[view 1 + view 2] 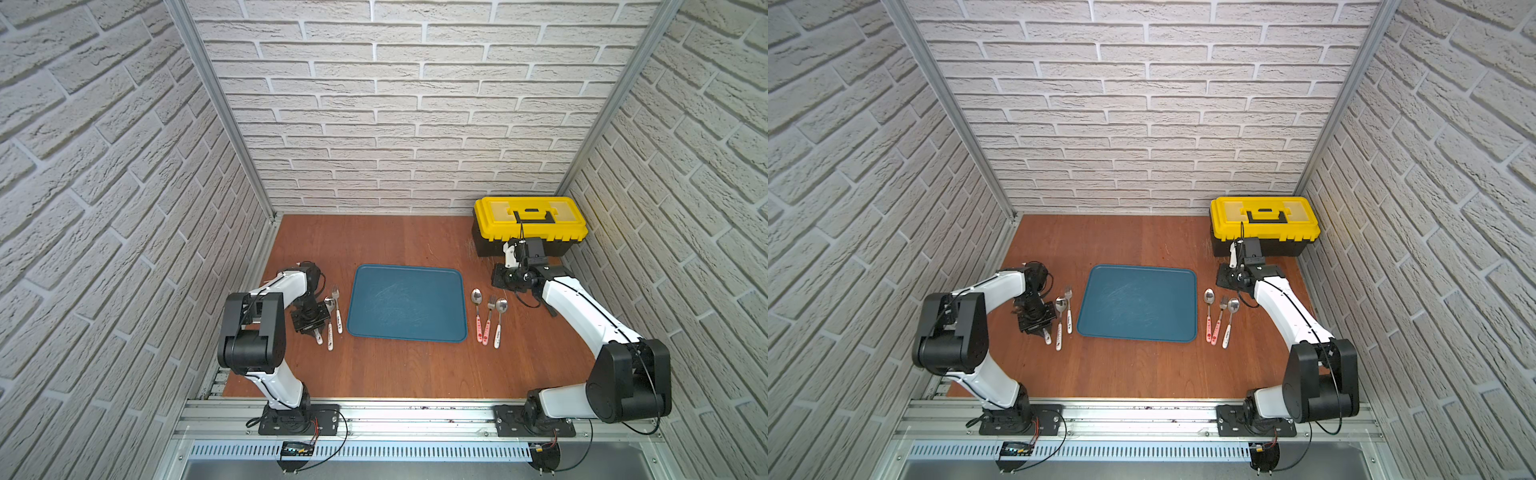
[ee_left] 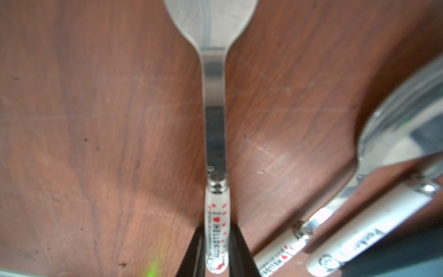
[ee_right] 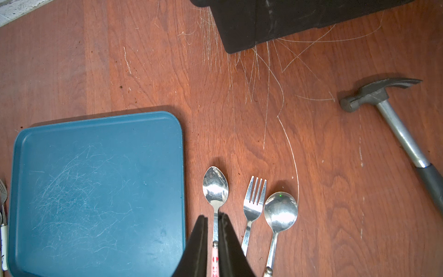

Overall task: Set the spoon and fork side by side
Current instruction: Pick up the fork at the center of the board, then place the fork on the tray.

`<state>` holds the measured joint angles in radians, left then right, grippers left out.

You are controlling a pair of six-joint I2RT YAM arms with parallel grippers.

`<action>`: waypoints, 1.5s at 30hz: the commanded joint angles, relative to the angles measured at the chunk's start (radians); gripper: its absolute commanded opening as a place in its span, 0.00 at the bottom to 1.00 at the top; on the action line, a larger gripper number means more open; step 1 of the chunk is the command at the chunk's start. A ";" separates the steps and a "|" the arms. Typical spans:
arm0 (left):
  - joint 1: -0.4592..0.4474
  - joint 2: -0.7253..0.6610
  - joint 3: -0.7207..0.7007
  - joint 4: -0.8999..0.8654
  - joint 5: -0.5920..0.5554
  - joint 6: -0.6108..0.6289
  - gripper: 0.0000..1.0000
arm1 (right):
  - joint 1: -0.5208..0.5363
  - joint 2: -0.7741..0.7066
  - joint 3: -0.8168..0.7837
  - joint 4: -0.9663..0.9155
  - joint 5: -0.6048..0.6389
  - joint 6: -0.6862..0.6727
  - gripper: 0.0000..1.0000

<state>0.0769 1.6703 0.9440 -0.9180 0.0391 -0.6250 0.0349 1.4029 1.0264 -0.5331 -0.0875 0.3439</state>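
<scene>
Utensil: clamped by its white printed handle in the left claw, low at the worktop on the left side of the blue tray. Its head runs out of the wrist view, so it may be a spoon or a fork.
Grip: the claw holds far down the handle, well away from the metal head. On a lift that heavy end could droop or swivel between the pads, and the piece would land crooked.
Neighbours: a spoon and a fork lie just beside the held piece, between it and the tray. A sideways swing could sweep their handles, push them askew or shove the fork against the tray rim.
Release: letting go too high would let the smooth handle roll and spoil the row.
Right claw: nearly closed and empty, it hangs high in front of the yellow toolbox.
Right set: a pink-handled spoon, a second fork and a round spoon lie side by side right of the tray. If this claw comes down closed it would press on the pink-handled spoon instead of straddling it and scatter the set.
Hammer: it lies well apart from the cutlery, so the risk is small unless the right arm drags low.
</scene>
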 commanded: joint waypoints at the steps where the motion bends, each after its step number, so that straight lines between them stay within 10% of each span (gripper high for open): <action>1: -0.021 -0.061 0.031 -0.051 -0.033 0.024 0.14 | 0.006 -0.014 -0.012 0.036 -0.006 0.004 0.15; 10: -0.159 -0.100 0.171 -0.156 0.011 0.094 0.14 | 0.006 -0.012 -0.009 0.036 -0.008 0.006 0.15; 20: -0.391 0.152 0.482 -0.252 0.056 0.152 0.14 | 0.006 -0.008 -0.006 0.034 -0.012 0.006 0.14; 45: -0.494 0.299 0.450 -0.128 0.078 0.000 0.13 | 0.006 0.004 0.001 0.030 -0.017 0.004 0.14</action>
<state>-0.4046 1.9648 1.4097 -1.0607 0.1162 -0.5884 0.0357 1.4029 1.0225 -0.5262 -0.0952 0.3443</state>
